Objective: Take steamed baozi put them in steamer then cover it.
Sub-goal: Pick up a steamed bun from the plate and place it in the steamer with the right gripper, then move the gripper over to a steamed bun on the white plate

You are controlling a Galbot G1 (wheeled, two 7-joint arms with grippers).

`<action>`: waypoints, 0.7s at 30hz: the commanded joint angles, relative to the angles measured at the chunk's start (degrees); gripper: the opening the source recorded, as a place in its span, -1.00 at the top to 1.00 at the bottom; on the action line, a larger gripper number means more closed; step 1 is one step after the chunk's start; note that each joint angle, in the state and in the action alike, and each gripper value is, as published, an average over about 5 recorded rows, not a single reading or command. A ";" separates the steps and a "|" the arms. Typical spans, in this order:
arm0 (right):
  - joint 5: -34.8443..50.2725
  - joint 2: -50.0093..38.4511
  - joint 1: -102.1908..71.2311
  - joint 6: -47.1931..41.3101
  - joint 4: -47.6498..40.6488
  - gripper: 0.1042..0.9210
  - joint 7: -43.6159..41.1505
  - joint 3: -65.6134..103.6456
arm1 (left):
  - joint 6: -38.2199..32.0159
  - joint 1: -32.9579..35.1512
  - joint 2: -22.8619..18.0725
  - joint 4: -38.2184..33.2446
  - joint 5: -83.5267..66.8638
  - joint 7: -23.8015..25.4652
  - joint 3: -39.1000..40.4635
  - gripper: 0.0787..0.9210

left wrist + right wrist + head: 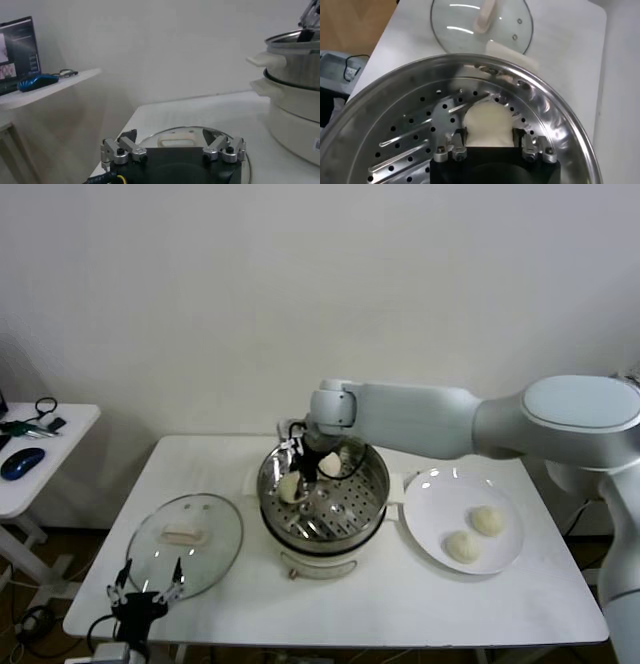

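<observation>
- Now the right hand [492,150] is down inside the steamer [370,484], its fingers parted on either side of a baozi [487,125]. Whether the pads are touching the dough or just clear of it, I cannot tell.
- Risk: soft dough may cling to a finger. If the hand lifts before the fingers are well clear, the bun could be dragged up or rolled across the perforated floor.
- Risk: the bun sits close to the steamer wall ahead of the hand, so a tilted withdrawal could knock a finger against the rim and shake the basket on its white base.
- Risk: in the head view a second bun [330,463] lies just beside the hand on the far side. A sideways exit could shove it.
- That bun between the fingers rests on the steamer floor, directly under and just ahead of the hand.
- Two more baozi [474,533] wait on a plate [432,484] well off to the hand's outer side, beyond the steamer.
- Left hand [173,152] hangs at the near edge of the surface [400,604], fully open and empty, with the cover [187,137] lying flat just in front of it, handle up.
- Judging by the layout, two buns are in, two remain, and the cover is not yet on.
</observation>
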 commanded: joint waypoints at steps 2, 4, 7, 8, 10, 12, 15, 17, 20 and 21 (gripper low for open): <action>-0.60 0.13 0.23 1.62 -1.00 -0.66 -0.74 0.79 | 0.05 0.06 -0.03 -0.13 0.02 0.03 0.07 -0.77; -1.22 -1.38 2.00 2.95 -0.06 -0.72 -2.13 0.99 | 0.09 0.08 -0.03 -0.26 0.05 0.03 0.16 -0.77; -2.69 -5.42 5.51 5.45 1.90 -0.75 -5.24 1.09 | 0.15 0.09 -0.04 -0.42 0.15 0.04 0.23 -0.77; -3.14 -7.19 6.79 6.27 2.63 -0.76 -6.40 1.02 | 0.16 0.10 -0.04 -0.48 0.18 0.05 0.23 -0.77; -3.89 -11.64 9.59 7.84 4.38 -0.76 -8.70 0.31 | 0.17 0.21 -0.01 -0.62 0.24 0.07 0.22 -0.77; -4.05 -16.69 12.43 9.14 6.51 -0.76 -10.73 -1.20 | 0.17 0.33 0.05 -0.75 0.24 0.09 0.21 -0.77; -3.95 -24.68 16.03 10.16 10.67 -0.76 -12.71 -4.56 | 0.24 0.36 0.12 -0.85 0.24 0.10 0.20 -0.77; -4.12 -29.83 17.59 10.22 13.53 -0.76 -13.25 -7.15 | 0.33 0.30 0.13 -0.90 0.21 0.13 0.22 -0.77; -5.47 -37.46 18.95 10.33 17.13 -0.76 -13.71 -11.36 | 0.41 0.13 0.19 -0.81 0.17 0.16 0.28 -0.77; -6.23 -39.51 19.10 10.38 18.04 -0.76 -13.76 -12.61 | 0.41 0.09 0.24 -0.76 0.18 0.17 0.32 -0.77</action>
